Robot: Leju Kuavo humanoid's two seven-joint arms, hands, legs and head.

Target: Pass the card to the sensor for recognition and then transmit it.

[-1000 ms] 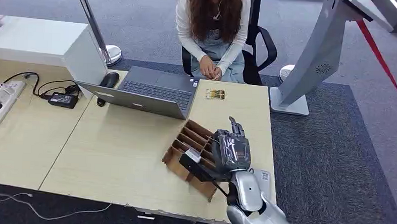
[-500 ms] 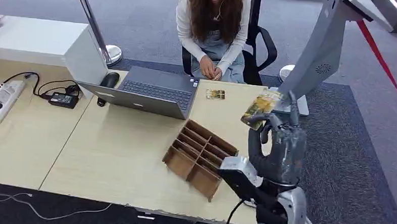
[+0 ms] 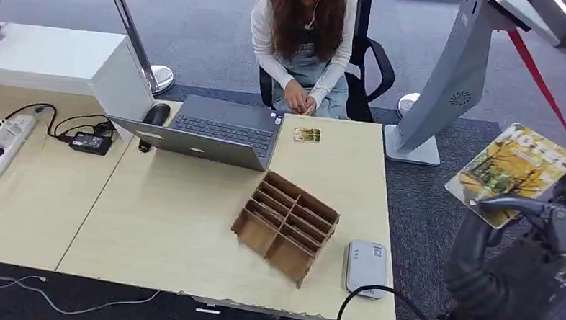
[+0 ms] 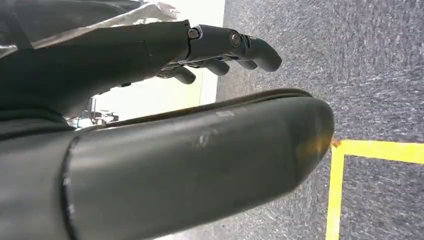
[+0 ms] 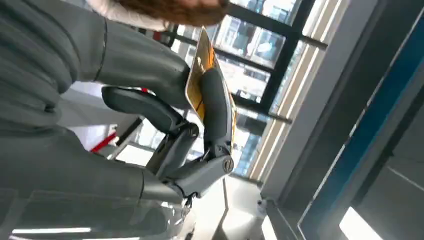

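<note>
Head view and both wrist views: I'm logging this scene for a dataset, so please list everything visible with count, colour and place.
Card: one, yellow-orange picture, held up off the table's right end.
Second card: one, small, table's far edge by the laptop.
Organiser: one, brown wood, compartments, table's near right.
Card reader: one, grey, cabled, near right corner.
Laptop: one, grey, open.
Mouse: one, black, left of the laptop.
Power adapter: one, black.
Power strip: one, white, far left.
Kiosk stand: one, silver, on carpet.
Person: one, seated behind the table.
Left hand: dark, above floor, holding nothing.
Right hand: dark, grips the card.
</note>
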